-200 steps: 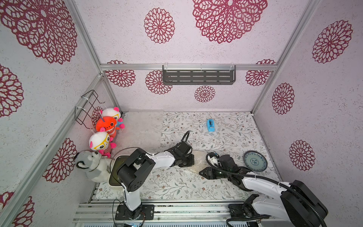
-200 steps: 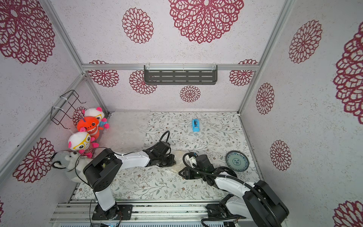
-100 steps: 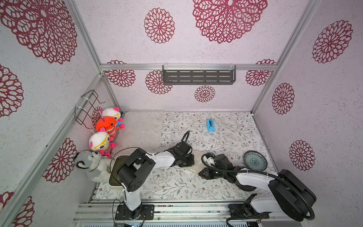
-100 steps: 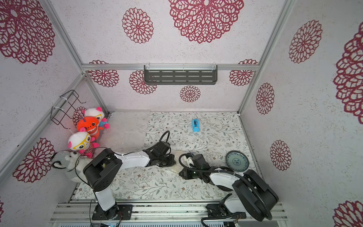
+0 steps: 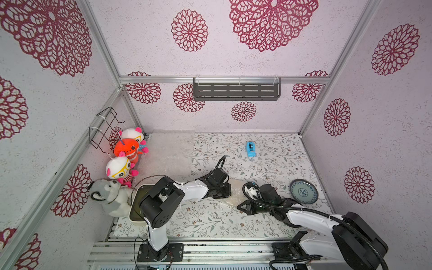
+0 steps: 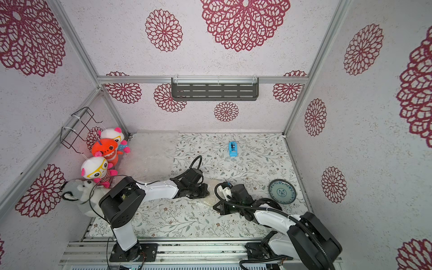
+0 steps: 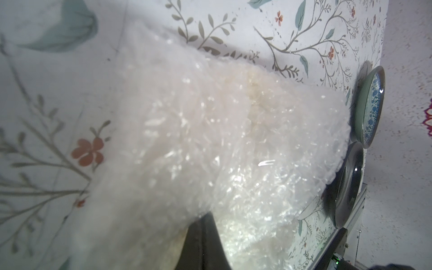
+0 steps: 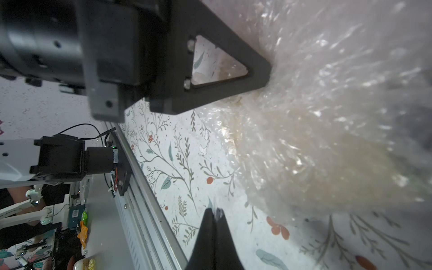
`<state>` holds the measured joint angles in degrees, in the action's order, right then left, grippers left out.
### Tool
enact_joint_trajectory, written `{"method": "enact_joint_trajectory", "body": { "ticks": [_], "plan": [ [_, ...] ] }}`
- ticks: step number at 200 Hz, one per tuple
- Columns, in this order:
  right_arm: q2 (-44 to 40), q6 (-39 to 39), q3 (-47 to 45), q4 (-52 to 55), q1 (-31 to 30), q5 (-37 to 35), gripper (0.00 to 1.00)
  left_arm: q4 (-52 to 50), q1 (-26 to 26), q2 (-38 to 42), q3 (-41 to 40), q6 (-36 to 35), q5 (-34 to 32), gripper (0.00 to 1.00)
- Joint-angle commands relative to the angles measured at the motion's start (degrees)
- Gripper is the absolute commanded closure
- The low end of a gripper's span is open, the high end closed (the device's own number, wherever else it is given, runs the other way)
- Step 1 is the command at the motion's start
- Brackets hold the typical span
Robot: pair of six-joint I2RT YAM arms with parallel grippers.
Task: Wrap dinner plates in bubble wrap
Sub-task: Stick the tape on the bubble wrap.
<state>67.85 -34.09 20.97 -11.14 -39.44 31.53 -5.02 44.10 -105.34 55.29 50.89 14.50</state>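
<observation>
A cream dinner plate shows as a cream tint (image 7: 257, 98) inside the crinkly bubble wrap (image 5: 232, 200) bundled at mid-table. My left gripper (image 5: 227, 195) is shut at the wrap's left side, its tips (image 7: 205, 216) buried under the film. My right gripper (image 5: 239, 207) is shut at the wrap's near edge; a small clear sliver of film sits at its tips (image 8: 214, 210). The blue-patterned plate (image 5: 304, 191) lies flat on the right. The glossy black plate (image 7: 348, 184) lies beside it, mostly hidden under my right arm in both top views.
Spare bubble wrap sheets (image 5: 173, 149) lie at the back left. A blue tape dispenser (image 5: 250, 149) stands behind the arms. A cream container with a dark green inside (image 5: 136, 208) and plush toys (image 5: 121, 171) crowd the left wall. The table's front rail (image 8: 149, 198) runs close to my right gripper.
My right gripper's jaws have closed at the wrap's near edge while its arm shifted slightly. The left arm and the bundle have stayed put.
</observation>
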Motion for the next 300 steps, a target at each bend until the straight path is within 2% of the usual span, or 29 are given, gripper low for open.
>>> {"method": "enact_joint_trajectory", "body": {
  "ticks": [1,27,54,92,134,155,180,195,209,241,249,261,266,285,300],
  "plan": [
    [-2.4,-0.6,0.0,2.7,-0.4,3.3,1.00,-1.3,0.5,-0.1,-0.9,0.6,-0.3,1.00],
    [-1.9,-3.7,-2.4,-0.6,-0.4,6.2,1.00,-1.6,0.6,-0.4,-0.7,0.6,-0.2,1.00],
    [-2.1,-7.8,-6.2,-4.4,-0.3,4.4,1.00,-1.7,0.5,-0.1,-0.8,0.6,-0.4,1.00],
    [5.5,-8.6,-6.0,-6.2,-0.3,1.1,1.00,-1.7,0.5,-0.5,-0.4,0.4,0.1,1.00],
    [10.7,-9.1,-7.0,-7.5,-0.3,1.3,1.00,-1.9,0.5,-0.3,-0.6,0.6,-0.4,1.00],
    [6.3,-8.1,-7.0,-4.3,-0.4,1.9,0.83,-1.8,0.6,-0.4,-0.5,0.7,-0.3,1.00],
    [-4.8,0.8,-0.4,15.4,-0.3,-4.9,0.56,-1.8,0.6,-0.4,-0.6,0.6,-0.3,1.00],
    [-8.7,5.6,4.3,24.3,-0.3,-9.1,0.50,-1.8,0.5,-0.5,-0.5,0.4,0.0,1.00],
    [-8.3,9.3,8.5,27.8,-0.3,-9.9,0.49,-1.8,0.5,-0.5,-0.4,0.4,0.0,1.00],
    [1.2,12.5,17.0,23.3,-0.3,-8.4,0.56,-1.6,0.5,-0.2,-0.8,0.4,-0.1,1.00],
    [3.6,11.3,18.6,21.4,-0.1,-12.4,0.64,-1.5,0.5,-0.1,-0.9,0.4,-0.2,1.00],
    [7.5,8.2,20.3,20.2,0.3,-22.0,0.85,-1.2,0.3,-0.2,-0.9,0.4,0.0,1.00],
    [9.1,7.0,20.6,19.3,1.0,-24.1,0.91,-1.1,0.3,-0.3,-0.9,0.4,0.0,1.00],
    [15.6,4.2,20.4,12.4,2.6,-23.5,0.99,-0.9,0.3,-0.4,-0.9,0.4,0.4,1.00],
    [21.7,4.0,23.2,13.4,2.3,-23.2,1.00,-0.9,0.3,-0.4,-0.9,0.4,0.6,1.00]
  ]
}}
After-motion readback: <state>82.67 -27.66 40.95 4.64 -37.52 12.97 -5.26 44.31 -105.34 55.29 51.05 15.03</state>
